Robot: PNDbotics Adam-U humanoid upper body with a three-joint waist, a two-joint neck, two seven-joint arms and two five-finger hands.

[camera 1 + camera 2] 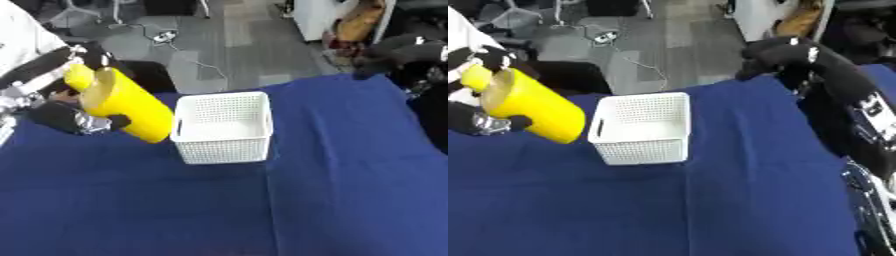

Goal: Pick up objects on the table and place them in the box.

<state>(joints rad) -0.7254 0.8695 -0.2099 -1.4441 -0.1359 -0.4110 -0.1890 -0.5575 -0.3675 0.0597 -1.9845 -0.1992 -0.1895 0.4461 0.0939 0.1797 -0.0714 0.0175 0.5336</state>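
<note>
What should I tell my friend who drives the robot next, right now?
Left hand: curled round the yellow tube, held up just left of the white basket.
Right hand: raised over the table's far right edge, fingers curled, holding nothing.
Done: tube lifted off the blue table.
Left: move the tube over the basket, which looks empty, and let go inside.

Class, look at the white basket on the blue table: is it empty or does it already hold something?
Empty. The white basket shows only its bare perforated walls and floor; the yellow container is outside it, tilted, held by the left robot hand.
</note>
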